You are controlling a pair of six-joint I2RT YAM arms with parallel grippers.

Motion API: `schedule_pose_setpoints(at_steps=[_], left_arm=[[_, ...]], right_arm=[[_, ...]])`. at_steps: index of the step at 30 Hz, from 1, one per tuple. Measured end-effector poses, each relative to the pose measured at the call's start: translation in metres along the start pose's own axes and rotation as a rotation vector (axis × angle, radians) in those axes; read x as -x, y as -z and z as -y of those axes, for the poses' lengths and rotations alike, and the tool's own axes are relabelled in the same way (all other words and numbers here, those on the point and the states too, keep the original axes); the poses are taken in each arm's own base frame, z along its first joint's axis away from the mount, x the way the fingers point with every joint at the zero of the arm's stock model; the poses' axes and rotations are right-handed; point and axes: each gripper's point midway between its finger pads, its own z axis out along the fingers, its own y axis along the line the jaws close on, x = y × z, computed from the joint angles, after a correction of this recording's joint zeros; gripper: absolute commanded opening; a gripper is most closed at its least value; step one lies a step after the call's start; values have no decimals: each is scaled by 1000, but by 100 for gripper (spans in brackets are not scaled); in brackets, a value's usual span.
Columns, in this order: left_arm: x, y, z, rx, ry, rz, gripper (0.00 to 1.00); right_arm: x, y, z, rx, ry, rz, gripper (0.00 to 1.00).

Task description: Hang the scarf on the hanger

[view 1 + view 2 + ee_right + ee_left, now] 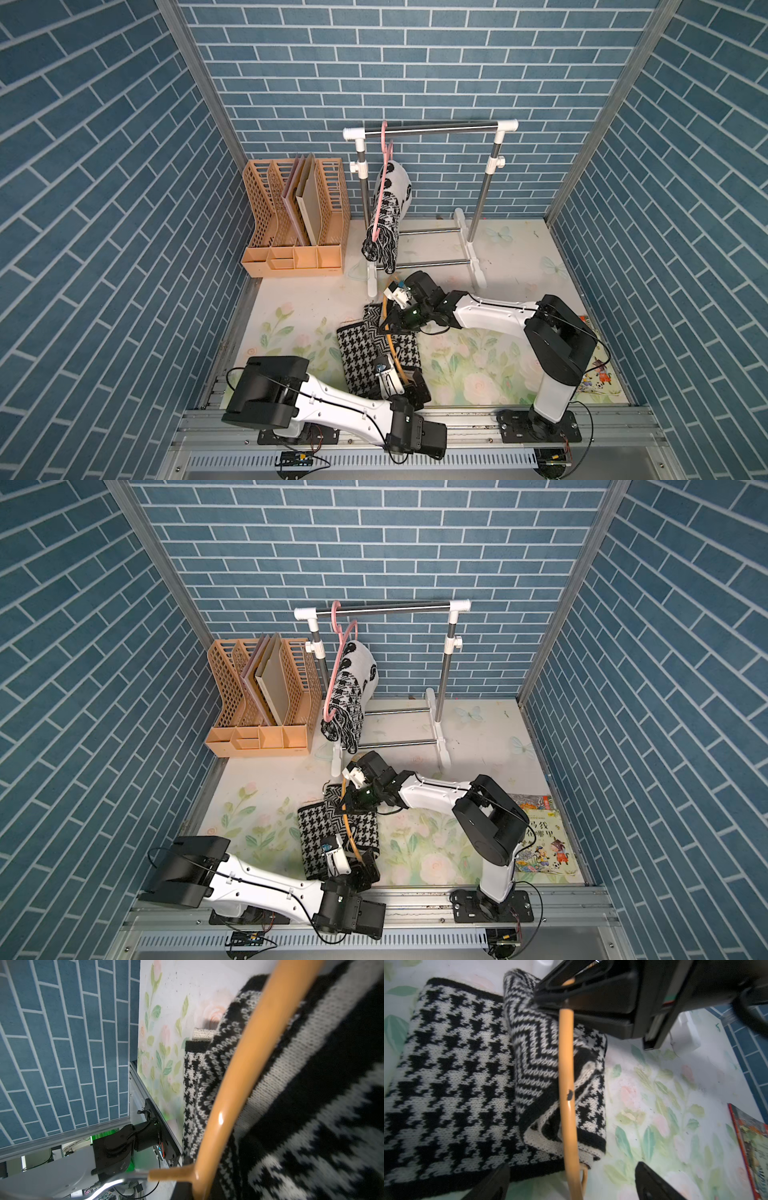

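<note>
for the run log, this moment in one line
orange hanger: across scarf | scarf: folded on table | right tool: shut on orange hanger | left tool: open, astride orange hanger

Blue brick walls (415, 62), floral tabletop (478, 374)

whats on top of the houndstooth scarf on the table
An orange hanger runs across the top of the scarf. The right gripper covers the hanger's far end, and whether any part of the hanger passes under the scarf is hidden.

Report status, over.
Left gripper open, straddling orange hanger. Right gripper shut on it. Scarf on table beneath hanger. Pink hanger with another scarf occupies rack end.
</note>
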Motion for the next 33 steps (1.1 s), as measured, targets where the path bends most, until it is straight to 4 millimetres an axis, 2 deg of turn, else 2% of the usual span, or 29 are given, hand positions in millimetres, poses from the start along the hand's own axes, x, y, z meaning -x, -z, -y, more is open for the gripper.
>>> schedule_pose_setpoints(at_steps=[4,8,15,19,23,29,31,33], left_arm=[[12,15,19,-33,40,-10,100],[34,28,24,-75,80,4,100],[83,49,26,-167,150,80,98],[103,48,7,-182,126,152,95],[112,42,-18,-159,65,190,96],[128,39,-40,-205,105,228,97],[133,42,-40,-237,166,212,99],[136,48,-32,-289,276,177,100]], right_arm=[[-1,9,-5,39,22,30,0],[0,19,-3,85,19,55,0],[0,44,11,167,-27,99,0],[-2,53,15,214,-31,111,0],[-4,61,19,260,-41,124,0],[-7,71,22,304,-38,133,0],[-8,74,24,317,-38,133,0],[-10,75,24,328,-34,132,0]])
